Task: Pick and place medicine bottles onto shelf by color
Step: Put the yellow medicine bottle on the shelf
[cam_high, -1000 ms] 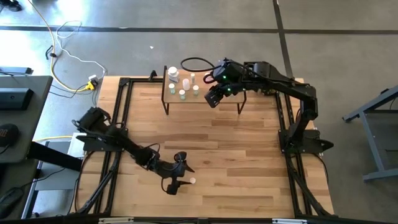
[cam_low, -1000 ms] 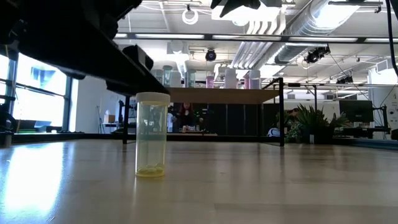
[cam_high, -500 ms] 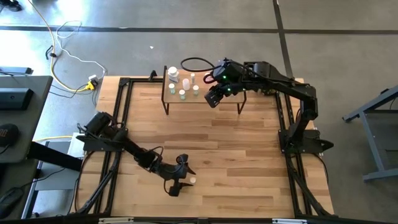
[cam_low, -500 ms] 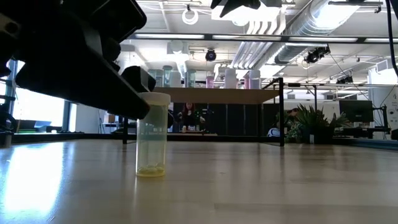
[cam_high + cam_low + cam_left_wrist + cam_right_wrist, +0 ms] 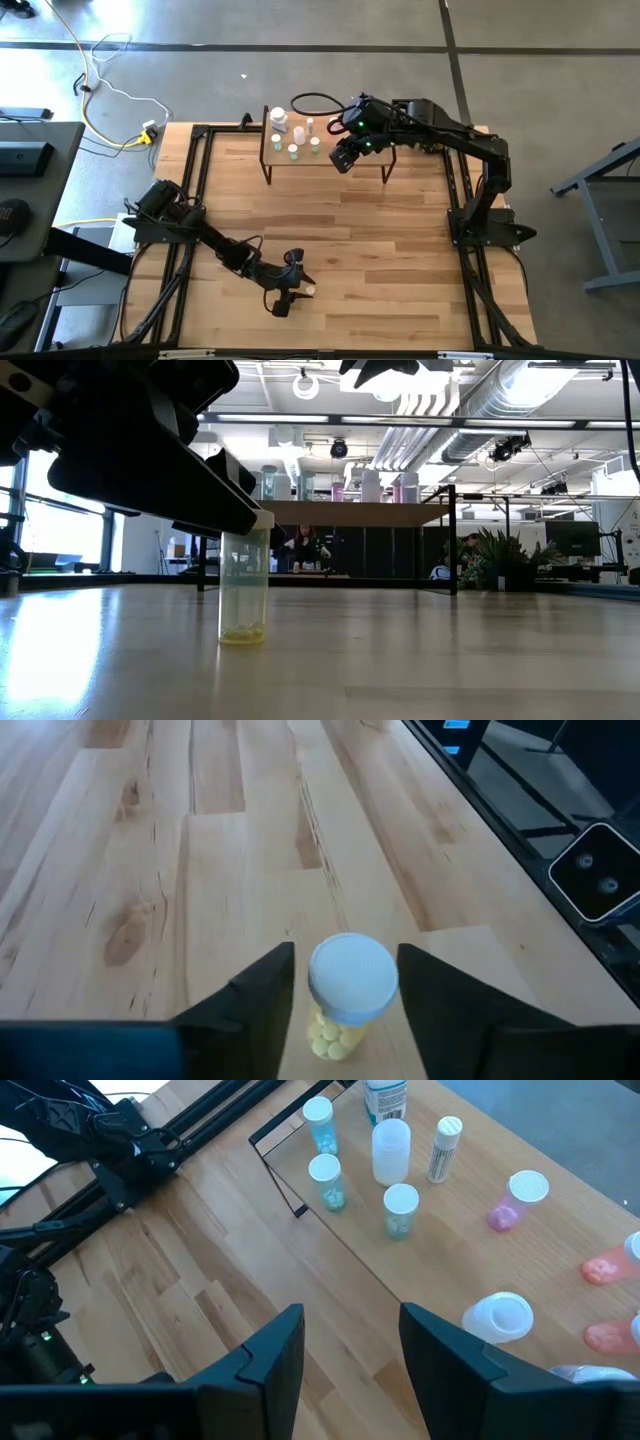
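At about six o'clock on the table [image 5: 400, 250], near its front edge, a small clear yellow bottle [image 5: 345, 1005] with a white cap stands upright between the fingers of the left gripper [image 5: 345, 982], which flank it closely, though contact cannot be confirmed. It looks light, rigid and smooth, a little slippery, so best gripped on the body just below the cap; no label or writing is legible. At twelve o'clock the right gripper [image 5: 350, 1345] hangs part-open and empty over the shelf [image 5: 372, 160], where the other bottles stand.
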You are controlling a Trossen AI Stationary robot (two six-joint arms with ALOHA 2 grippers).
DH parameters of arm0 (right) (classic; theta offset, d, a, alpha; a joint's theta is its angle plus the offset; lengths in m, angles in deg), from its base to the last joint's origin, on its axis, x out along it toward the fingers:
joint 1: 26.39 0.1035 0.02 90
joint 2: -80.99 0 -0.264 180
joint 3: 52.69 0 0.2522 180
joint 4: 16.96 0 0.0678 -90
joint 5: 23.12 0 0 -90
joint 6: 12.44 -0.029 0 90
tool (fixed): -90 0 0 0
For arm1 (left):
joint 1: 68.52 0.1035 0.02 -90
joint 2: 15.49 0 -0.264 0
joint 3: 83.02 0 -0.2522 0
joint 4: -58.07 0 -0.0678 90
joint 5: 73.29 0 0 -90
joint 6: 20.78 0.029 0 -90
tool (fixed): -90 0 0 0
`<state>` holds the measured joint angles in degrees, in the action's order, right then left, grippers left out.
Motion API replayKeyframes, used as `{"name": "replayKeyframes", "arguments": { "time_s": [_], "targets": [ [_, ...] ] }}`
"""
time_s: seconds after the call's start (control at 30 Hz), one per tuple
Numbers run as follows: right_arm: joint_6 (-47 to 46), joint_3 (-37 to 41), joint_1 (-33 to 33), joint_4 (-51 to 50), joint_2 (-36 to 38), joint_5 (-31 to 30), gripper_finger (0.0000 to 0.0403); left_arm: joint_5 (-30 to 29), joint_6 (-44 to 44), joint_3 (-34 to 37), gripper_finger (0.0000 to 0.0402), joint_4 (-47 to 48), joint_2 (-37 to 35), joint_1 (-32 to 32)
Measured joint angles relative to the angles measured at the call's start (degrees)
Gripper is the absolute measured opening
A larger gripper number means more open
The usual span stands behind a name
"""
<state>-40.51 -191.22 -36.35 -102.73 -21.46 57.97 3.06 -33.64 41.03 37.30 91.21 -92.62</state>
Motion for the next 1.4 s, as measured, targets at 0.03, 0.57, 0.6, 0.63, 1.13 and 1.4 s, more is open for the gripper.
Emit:
{"name": "replayKeyframes", "arguments": {
  "time_s": [0.03,0.57,0.6,0.63,1.13,1.4],
  "targets": [
    [0.0,0.0,0.0,0.0,0.0,0.0,0.0156,0.0,0.0,0.0,0.0159,0.0,0.0,0.0],
    [0.0,0.0,0.0,-0.1,0.0,0.0,0.0156,-0.7,-2.9,0.0,0.012,-0.1,-3.3,1.2],
    [0.0,0.0,0.0,-0.2,0.0,0.0,0.0156,-0.7,-3.0,0.0,0.012,0.0,-4.0,1.8],
    [0.0,0.0,0.0,-0.2,0.0,0.0,0.0156,-0.8,-3.0,0.0,0.012,0.1,-4.9,2.5],
    [4.2,0.0,-3.6,0.1,1.6,-2.6,0.0156,-0.9,2.4,0.0,0.0118,8.5,-23.0,18.6],
    [7.3,0.0,-7.5,0.2,2.3,-2.6,0.0156,-0.7,4.9,0.0,0.0118,16.4,-33.7,31.1]
  ]
}}
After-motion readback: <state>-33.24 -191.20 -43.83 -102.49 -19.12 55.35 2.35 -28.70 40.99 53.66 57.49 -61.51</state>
